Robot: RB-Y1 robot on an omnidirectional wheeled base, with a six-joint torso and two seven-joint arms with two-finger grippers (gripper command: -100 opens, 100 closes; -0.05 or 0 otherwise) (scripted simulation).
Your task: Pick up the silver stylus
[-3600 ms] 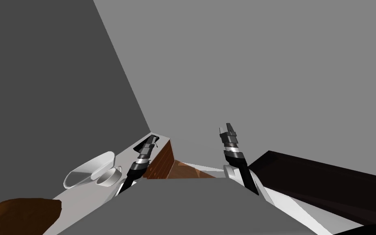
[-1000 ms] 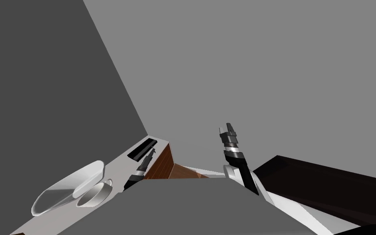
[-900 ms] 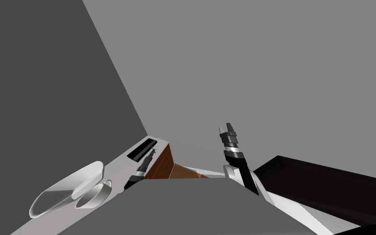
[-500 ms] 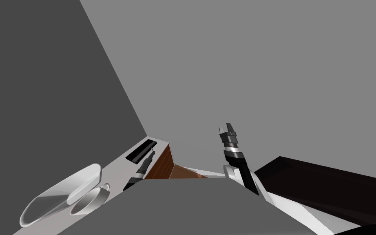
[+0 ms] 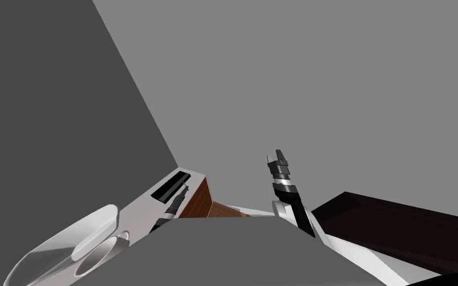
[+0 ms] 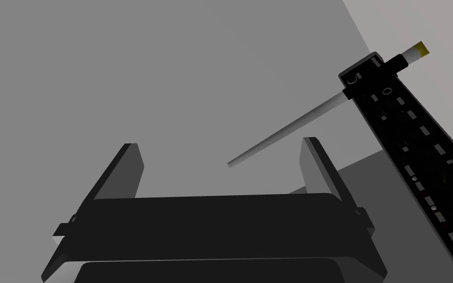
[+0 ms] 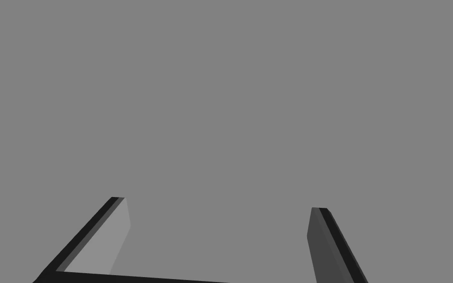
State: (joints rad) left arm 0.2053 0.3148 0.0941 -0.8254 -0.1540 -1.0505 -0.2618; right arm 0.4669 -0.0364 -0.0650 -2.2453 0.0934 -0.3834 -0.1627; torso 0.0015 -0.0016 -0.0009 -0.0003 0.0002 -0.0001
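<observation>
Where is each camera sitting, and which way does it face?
Head view: on the head, steeply down at a white counter bearing a long black bar; left gripper and right gripper show.
Left wrist view: on the left hand, along open fingers toward the thin silver stylus crossing that bar.
Right wrist view: on the right hand, open fingers facing a grey wall.
Shared: head and left wrist both show the bar.
</observation>
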